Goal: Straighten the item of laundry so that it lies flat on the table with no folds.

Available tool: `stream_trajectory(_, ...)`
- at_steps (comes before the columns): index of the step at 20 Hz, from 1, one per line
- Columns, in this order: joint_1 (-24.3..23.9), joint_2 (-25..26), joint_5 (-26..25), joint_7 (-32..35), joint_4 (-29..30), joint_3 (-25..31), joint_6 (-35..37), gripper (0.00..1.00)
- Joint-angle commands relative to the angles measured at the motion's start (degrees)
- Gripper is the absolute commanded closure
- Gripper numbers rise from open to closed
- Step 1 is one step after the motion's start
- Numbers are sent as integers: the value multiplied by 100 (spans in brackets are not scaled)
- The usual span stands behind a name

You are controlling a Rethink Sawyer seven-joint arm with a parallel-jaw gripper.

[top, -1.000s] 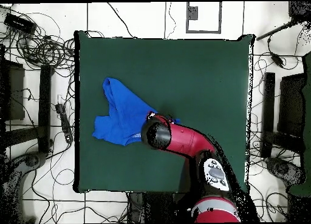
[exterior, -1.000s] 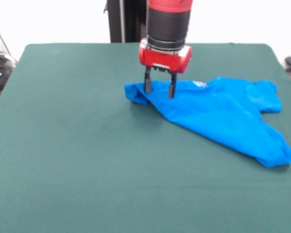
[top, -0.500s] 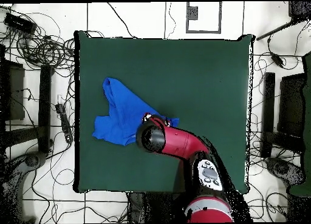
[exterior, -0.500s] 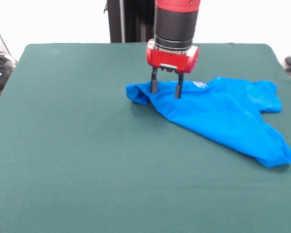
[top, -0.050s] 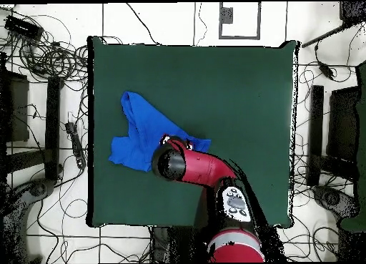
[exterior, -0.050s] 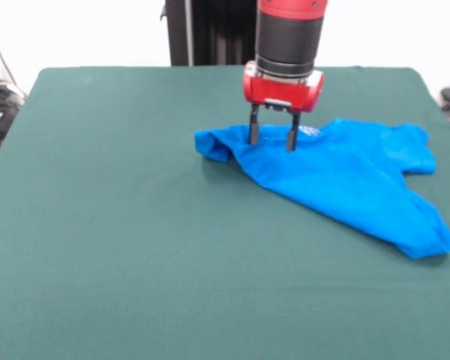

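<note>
While end effector (exterior, -0.050s: pixel 271 138) hangs fingers apart | over crumpled T-shirt (exterior, -0.050s: pixel 345 176) | green table (exterior, -0.050s: pixel 120 225)

— How does the arm (exterior, -0.050s: pixel 289 34) stand?
— Upright, red and black, its wrist pointing straight down.
— And the gripper (exterior, -0.050s: pixel 272 136)?
— Its two dark fingers (exterior, -0.050s: pixel 254 132) hang apart, a clear gap between them, pointing down.

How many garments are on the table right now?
1: a crumpled blue T-shirt on the green table, right of centre in the front view, with the open claw over its far edge. Nothing else shows.
</note>
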Motion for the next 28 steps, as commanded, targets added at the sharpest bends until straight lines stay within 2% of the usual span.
stream_trajectory(1, 162, 475, 185, 1110, 264, 726, -279, 0)
stream_trajectory(20, 327, 586, 240, 1218, 151, 688, -471, 0)
stream_trajectory(21, 329, 585, 236, 1221, 150, 677, -498, 100)
stream_trajectory(23, 385, 484, 294, 1173, 115, 596, -199, 100)
stream_trajectory(28, 268, 250, 319, 1138, 202, 678, -25, 100)
